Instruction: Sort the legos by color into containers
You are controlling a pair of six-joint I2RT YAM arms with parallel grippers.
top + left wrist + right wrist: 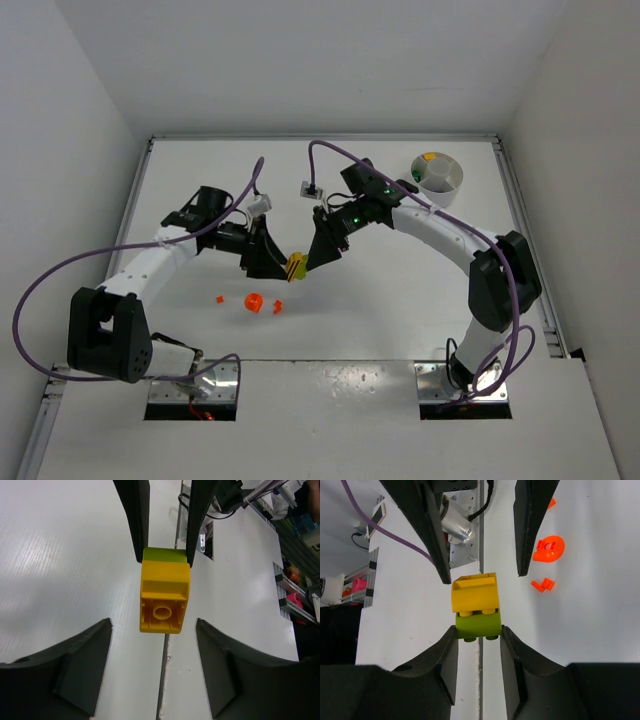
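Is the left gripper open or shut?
Open: the left gripper has its fingers clear on both sides of the yellow brick; the right gripper clamps the green brick.

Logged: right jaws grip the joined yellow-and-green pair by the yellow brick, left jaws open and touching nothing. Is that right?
Not quite. The right jaws grip the green brick, not the yellow brick stuck to it; the right wrist view shows this. The left jaws do stand open, touching nothing.
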